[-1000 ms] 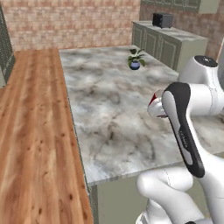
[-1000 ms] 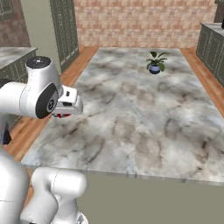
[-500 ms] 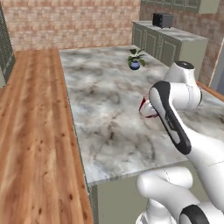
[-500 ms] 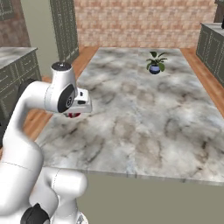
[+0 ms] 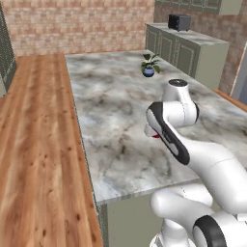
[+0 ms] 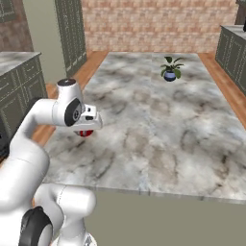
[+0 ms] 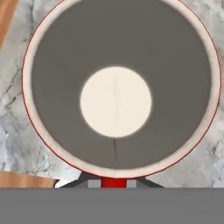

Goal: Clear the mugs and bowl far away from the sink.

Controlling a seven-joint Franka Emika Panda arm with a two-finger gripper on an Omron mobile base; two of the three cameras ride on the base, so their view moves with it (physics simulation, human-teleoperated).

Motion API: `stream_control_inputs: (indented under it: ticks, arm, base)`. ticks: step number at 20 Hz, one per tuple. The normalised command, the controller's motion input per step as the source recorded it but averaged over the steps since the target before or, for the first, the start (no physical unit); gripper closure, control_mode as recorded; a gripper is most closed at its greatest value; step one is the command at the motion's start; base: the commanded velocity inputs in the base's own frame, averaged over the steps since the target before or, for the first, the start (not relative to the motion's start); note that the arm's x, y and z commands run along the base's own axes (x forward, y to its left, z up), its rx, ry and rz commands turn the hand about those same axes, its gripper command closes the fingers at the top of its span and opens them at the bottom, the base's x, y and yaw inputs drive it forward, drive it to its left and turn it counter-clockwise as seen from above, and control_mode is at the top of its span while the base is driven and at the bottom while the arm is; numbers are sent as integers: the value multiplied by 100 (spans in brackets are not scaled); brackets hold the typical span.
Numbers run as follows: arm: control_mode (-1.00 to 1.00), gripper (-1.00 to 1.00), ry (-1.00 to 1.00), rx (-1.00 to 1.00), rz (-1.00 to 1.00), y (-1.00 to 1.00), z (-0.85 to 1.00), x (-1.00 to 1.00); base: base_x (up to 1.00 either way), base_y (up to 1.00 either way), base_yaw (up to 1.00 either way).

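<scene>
My gripper (image 7: 113, 183) is shut on the handle of a red mug (image 7: 116, 100) with a white inside, seen from straight above in the hand view. In the base views the red mug (image 5: 155, 135) (image 6: 85, 133) hangs under the hand, low over the grey marble counter (image 5: 116, 101) near its left edge. I cannot tell whether its base touches the marble. My arm bends over it and hides most of the hand. The bowl and the sink are out of view.
A small blue plant pot (image 5: 149, 71) (image 6: 169, 75) stands at the counter's far end. Wooden floor (image 5: 38, 135) runs along the left of the island. Green-grey cabinets (image 5: 193, 53) carrying a dark appliance (image 5: 178, 21) line the right wall.
The arm has swung and folded over. The red mug has come down toward the marble and a little nearer the counter's left edge, still in the gripper.
</scene>
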Motion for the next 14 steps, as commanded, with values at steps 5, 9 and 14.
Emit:
stream_control_inputs:
  ticks: [5, 9, 14]
  arm:
    - [-100, 100, 8, 0, 6, 0, -47, 19]
    - [-100, 100, 2, 0, 4, 0, -45, 18]
    - [-100, 100, 0, 0, 1, 0, -38, 24]
  base:
    - [0, 0, 0]
    - [0, 0, 0]
    - [0, 0, 0]
